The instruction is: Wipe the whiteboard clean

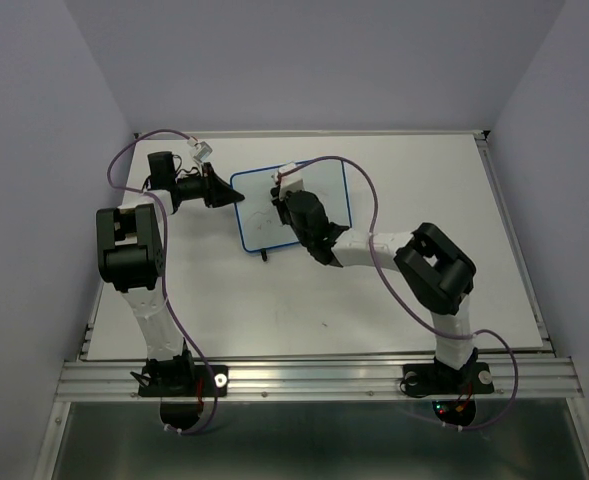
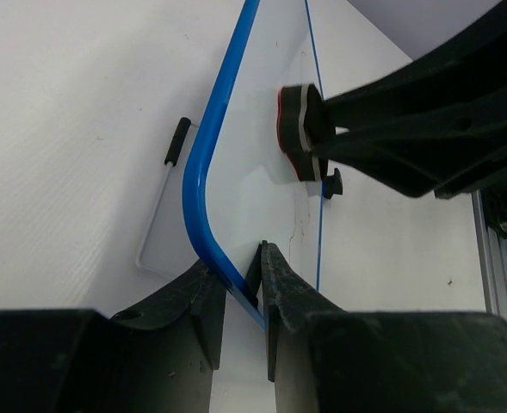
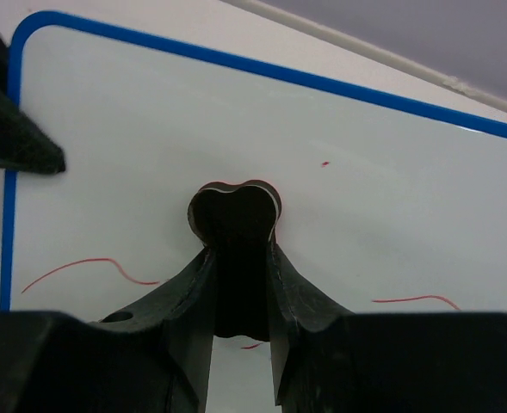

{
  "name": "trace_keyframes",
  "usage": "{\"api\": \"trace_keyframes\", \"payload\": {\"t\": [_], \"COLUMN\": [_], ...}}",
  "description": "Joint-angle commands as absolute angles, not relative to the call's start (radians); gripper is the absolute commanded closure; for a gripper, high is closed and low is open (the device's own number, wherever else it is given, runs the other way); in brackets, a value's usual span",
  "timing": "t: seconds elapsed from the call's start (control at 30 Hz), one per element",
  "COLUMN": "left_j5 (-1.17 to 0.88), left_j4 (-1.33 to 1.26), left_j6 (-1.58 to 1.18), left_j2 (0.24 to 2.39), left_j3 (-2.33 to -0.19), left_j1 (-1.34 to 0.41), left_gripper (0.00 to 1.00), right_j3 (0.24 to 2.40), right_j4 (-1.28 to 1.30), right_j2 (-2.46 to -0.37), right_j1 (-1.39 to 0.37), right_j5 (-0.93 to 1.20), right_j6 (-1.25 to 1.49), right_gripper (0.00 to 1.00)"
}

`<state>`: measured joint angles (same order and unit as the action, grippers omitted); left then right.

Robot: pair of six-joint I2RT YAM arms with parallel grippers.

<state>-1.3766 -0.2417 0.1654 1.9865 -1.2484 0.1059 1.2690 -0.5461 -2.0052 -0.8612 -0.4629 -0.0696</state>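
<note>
Left gripper (image 2: 243, 284) is pinching nearly shut on the blue rim at a corner of the whiteboard (image 1: 257, 212), which is sitting far-centre on the table (image 1: 374, 300), while right gripper (image 3: 238, 251) is clamping the eraser (image 3: 236, 211) against its red-marked face.

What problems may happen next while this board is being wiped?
The left end effector grips the small white rectangular whiteboard only at one corner of its thin blue rim; wiping pressure may twist it loose.
Thin red scribbles lie on both sides of the black eraser block held by the right end effector; a narrow stroke may miss them.
Wiping toward the held corner may bump the two end effectors together.
</note>
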Motion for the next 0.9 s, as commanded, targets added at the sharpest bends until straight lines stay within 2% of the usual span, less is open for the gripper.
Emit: {"api": "trace_keyframes", "payload": {"t": [0.0, 0.3, 0.47, 0.87], "left_j5": [-1.307, -1.298, -1.293, -1.295], "left_j4": [-0.249, -0.249, -0.253, -0.282], "left_j6": [0.321, 0.325, 0.322, 0.293], "left_j2": [1.973, 1.967, 1.967, 1.963], "left_j3": [-1.284, -1.281, -1.281, -1.273], "left_j1": [0.107, 0.109, 0.109, 0.109], "left_gripper": [1.00, 1.00, 1.00, 1.00], "right_j3": [1.276, 1.302, 1.305, 1.180], "right_j4": [-0.595, -0.617, -0.572, -0.581], "right_j2": [-1.939, -1.927, -1.939, -1.963], "right_j1": [-0.749, -0.716, -0.716, -0.896], "right_j5": [-0.617, -0.626, -0.513, -0.345], "right_j6": [-0.023, -0.051, -0.026, -0.061], "right_gripper": [0.99, 0.99, 0.99, 0.99]}}
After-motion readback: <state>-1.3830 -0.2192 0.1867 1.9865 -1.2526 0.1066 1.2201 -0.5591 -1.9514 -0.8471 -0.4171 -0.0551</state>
